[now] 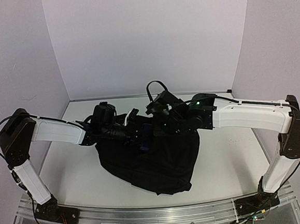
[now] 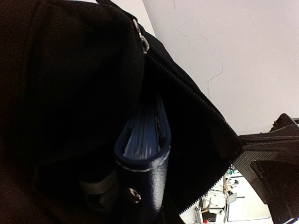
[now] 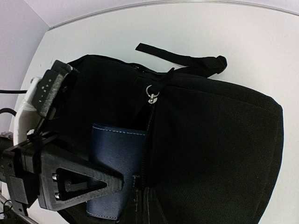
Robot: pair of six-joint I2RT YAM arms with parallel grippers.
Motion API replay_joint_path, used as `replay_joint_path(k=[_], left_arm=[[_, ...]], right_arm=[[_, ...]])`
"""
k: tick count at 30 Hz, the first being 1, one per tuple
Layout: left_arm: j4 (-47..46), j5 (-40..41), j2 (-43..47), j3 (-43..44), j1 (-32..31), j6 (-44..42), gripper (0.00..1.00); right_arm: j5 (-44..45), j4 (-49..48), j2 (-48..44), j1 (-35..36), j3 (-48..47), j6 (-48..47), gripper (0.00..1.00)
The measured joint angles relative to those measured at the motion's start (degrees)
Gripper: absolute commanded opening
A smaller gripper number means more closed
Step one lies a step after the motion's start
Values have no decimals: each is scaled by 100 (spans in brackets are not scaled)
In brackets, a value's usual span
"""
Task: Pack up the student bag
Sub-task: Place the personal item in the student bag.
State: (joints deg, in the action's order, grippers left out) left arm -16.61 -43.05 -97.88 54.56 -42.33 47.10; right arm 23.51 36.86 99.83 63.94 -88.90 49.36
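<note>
Closest to the lens, one black, triangle-braced tip of your left fingers (image 3: 107,179) lies across a blue wallet (image 3: 117,149) sitting in the mouth of the student bag (image 1: 154,161). Its partner is out of shot, so you cannot tell whether those fingers are apart or clamped. The bag, soft and slumped, rests in the middle of the bench (image 1: 66,170), with its mouth at the far end between your two arms. The wallet is only partly in. One side is tucked behind the zip (image 3: 148,135), below the zip pull (image 3: 150,95), and much of its cover shows.

In the left wrist view, one tip of your right fingers (image 2: 243,151) meets the toothed edge of the opening. That grip is closed.

The risks, as they appear:
- If you draw the left arm back carelessly, it may drag the wallet out or catch the zip teeth.
- If the right side lets the edge go slack, the mouth could fold and tip the wallet onto the bench.
- Your wrists sit close together, so a wide swing could knock them.
</note>
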Motion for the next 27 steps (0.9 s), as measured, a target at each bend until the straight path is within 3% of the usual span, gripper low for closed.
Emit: replay_joint_path(k=[5, 8, 15, 18, 22, 27], left_arm=[[-96, 8, -379, 308, -175, 91, 1], [-83, 155, -532, 505, -319, 76, 8], [-47, 626, -562, 562, -415, -11, 51], [127, 913, -479, 560, -417, -187, 61], [494, 1234, -217, 560, -417, -396, 62], [865, 1474, -64, 576, -417, -670, 43]], right_arm=[[4, -3, 0, 0, 0, 0, 0], [19, -5, -1, 0, 0, 2, 0], [98, -60, -156, 0, 155, 22, 0], [111, -74, -216, 0, 198, 24, 0], [129, -86, -273, 1, 253, 24, 0], [136, -88, -291, 2, 258, 22, 0]])
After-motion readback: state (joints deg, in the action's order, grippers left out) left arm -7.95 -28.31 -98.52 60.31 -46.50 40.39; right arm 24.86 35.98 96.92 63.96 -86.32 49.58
